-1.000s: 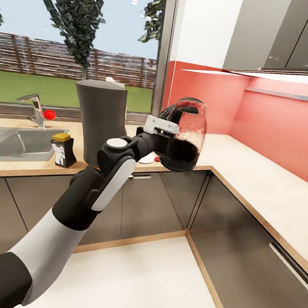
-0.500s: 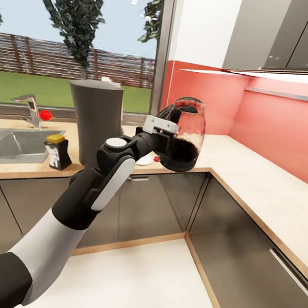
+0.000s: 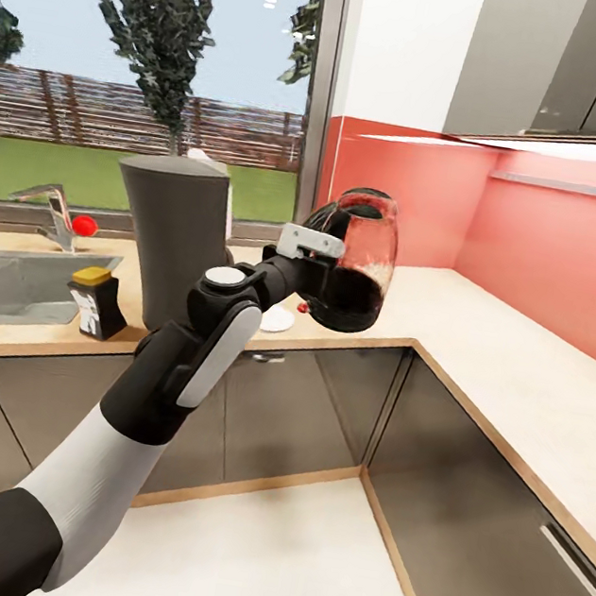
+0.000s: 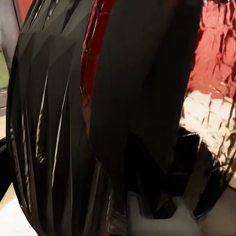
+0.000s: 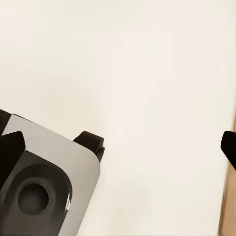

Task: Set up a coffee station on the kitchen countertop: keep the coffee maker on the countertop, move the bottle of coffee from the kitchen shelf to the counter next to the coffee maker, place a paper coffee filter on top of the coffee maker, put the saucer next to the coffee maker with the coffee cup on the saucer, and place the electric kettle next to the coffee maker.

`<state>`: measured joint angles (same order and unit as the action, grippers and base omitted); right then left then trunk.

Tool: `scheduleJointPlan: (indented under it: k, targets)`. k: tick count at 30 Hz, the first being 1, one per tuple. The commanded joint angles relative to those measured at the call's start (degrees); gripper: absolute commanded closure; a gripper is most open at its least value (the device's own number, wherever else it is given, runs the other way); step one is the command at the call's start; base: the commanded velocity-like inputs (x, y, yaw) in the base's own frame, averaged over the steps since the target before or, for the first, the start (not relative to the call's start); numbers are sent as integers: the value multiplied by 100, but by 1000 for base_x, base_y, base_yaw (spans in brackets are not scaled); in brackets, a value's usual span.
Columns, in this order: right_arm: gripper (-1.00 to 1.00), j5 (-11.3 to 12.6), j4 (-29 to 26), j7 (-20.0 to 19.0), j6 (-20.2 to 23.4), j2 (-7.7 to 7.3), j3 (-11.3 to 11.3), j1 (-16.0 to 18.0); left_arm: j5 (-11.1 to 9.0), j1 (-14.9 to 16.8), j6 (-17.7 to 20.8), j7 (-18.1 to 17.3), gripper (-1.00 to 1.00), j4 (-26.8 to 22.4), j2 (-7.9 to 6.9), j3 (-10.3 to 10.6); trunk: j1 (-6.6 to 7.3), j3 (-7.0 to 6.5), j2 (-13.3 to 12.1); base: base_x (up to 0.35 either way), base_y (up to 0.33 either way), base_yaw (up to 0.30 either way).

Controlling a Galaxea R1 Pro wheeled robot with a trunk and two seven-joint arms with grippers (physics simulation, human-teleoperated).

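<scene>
View swung slightly left; left gripper clamps electric kettle aloft.

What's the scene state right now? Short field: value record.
left gripper: shut on the electric kettle, held in the air above the countertop edge
right gripper: fingertips apart over pale floor in the right wrist view
coffee maker: upright on the countertop
bottle of coffee: on the countertop, beside the coffee maker, towards the sink
saucer: on the countertop, partly hidden by the left arm
coffee cup: cannot tell
</scene>
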<state>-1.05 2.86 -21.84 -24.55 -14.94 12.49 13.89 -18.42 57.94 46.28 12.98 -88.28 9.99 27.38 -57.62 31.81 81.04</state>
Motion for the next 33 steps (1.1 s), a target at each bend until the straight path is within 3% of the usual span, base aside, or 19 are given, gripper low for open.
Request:
scheduleJointPlan:
  k: [1,33]
  targets:
    - [-100,-9,19,-9,-41,0,7,9,-47,7,19,55,100,-5,1,4,-1,6,4,206,-62,18]
    - [-100,-9,19,-5,-49,0,7,0,-47,7,15,55,100,-7,1,4,-1,6,4,83,-9,46]
